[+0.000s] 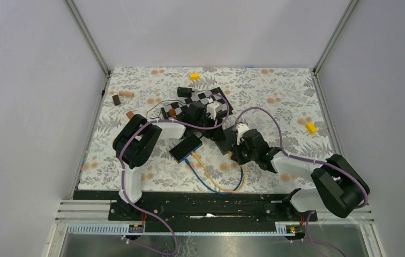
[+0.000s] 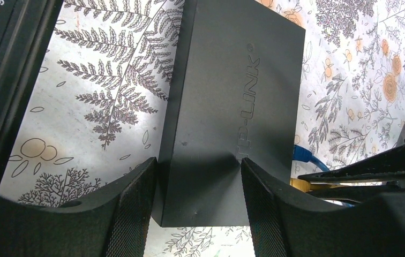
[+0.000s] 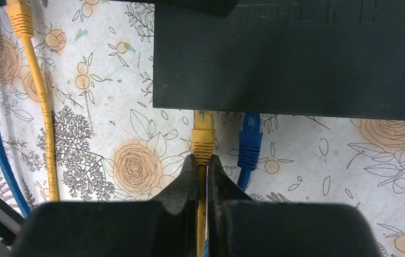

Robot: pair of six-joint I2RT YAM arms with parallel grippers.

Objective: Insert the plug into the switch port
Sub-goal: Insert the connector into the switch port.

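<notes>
A black TP-Link switch (image 2: 227, 96) lies on the floral table, and my left gripper (image 2: 195, 163) is part open at its near end. In the right wrist view the same switch (image 3: 297, 59) fills the top. A yellow plug (image 3: 203, 136) points at its lower edge, the clear tip touching that edge; whether it sits in a port is hidden. My right gripper (image 3: 203, 159) is shut on the yellow cable just behind the plug's boot. A blue plug (image 3: 250, 139) runs under the edge beside it.
A second black switch (image 1: 185, 147) lies left of the first one (image 1: 223, 143), with blue and yellow cables (image 1: 216, 184) looping from it toward the table's near edge. A checkered board (image 1: 203, 99), brown blocks (image 1: 126, 94) and yellow blocks (image 1: 195, 76) (image 1: 311, 127) lie farther back.
</notes>
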